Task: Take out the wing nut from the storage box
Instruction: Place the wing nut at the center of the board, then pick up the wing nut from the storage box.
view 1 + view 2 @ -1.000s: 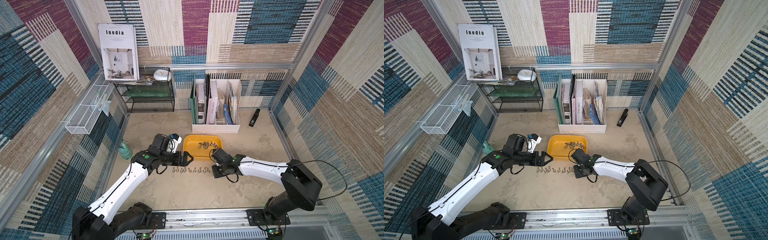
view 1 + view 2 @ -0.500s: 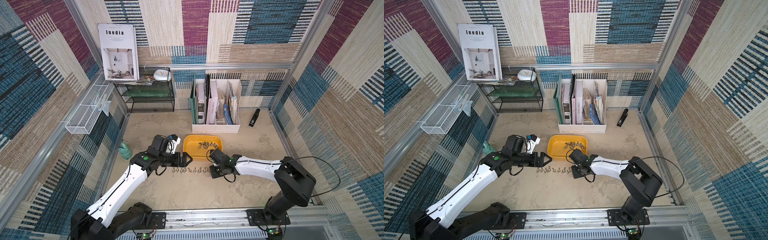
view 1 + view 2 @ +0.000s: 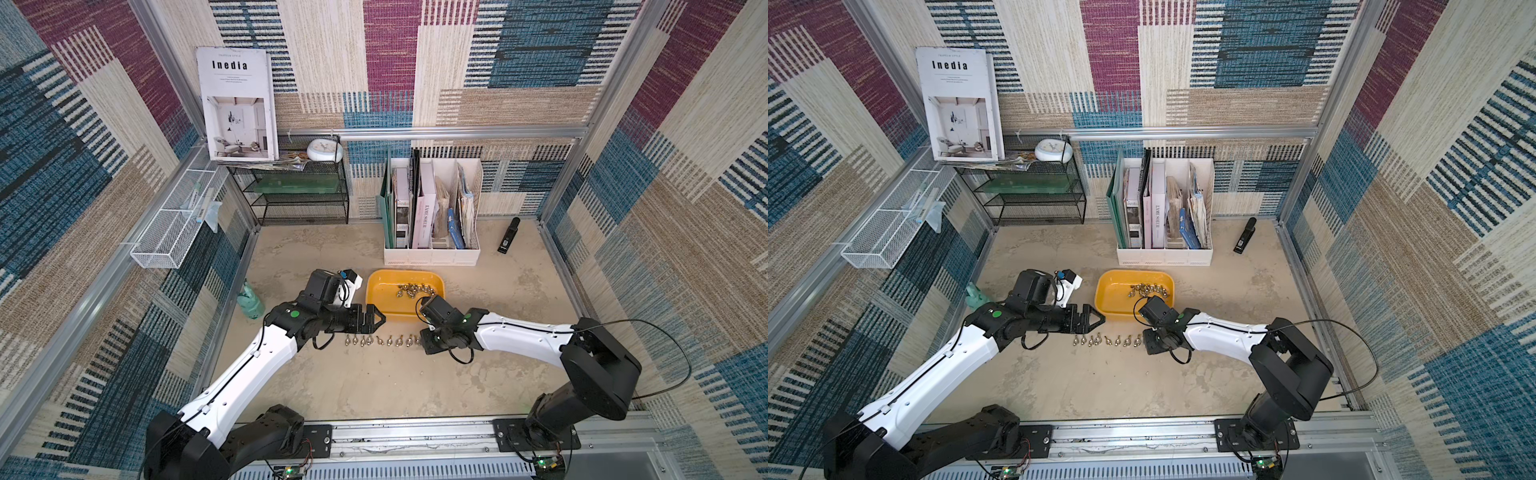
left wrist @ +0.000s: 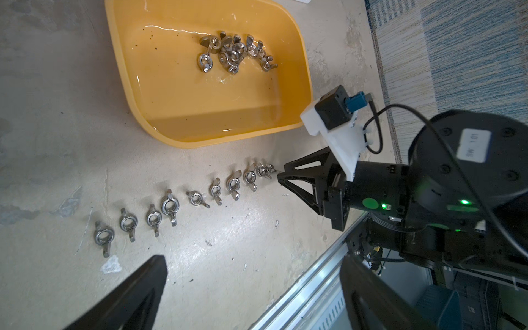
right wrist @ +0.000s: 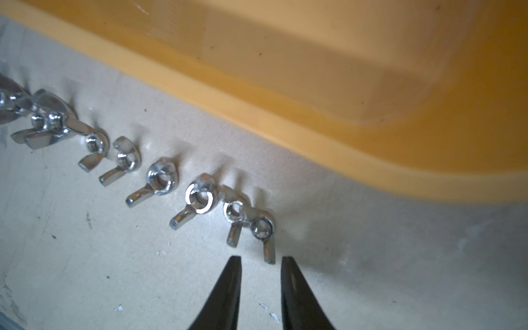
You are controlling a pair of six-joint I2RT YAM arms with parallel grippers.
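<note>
Wing nuts [image 4: 200, 197] lie in a row outside the storage box [image 4: 183, 143], the nearest just off the narrowly parted, empty right gripper [image 5: 261, 260]. A heap [image 4: 234, 53] is left inside; the left gripper [image 4: 253, 258] hangs wide, empty.

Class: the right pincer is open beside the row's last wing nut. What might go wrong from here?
1. The right pincer sits tip-to-wing with the end wing nut; withdrawing may knock it against its touching neighbour.
2. The nuts in the storage box lie heaped, so the next grab may lift several.
</note>
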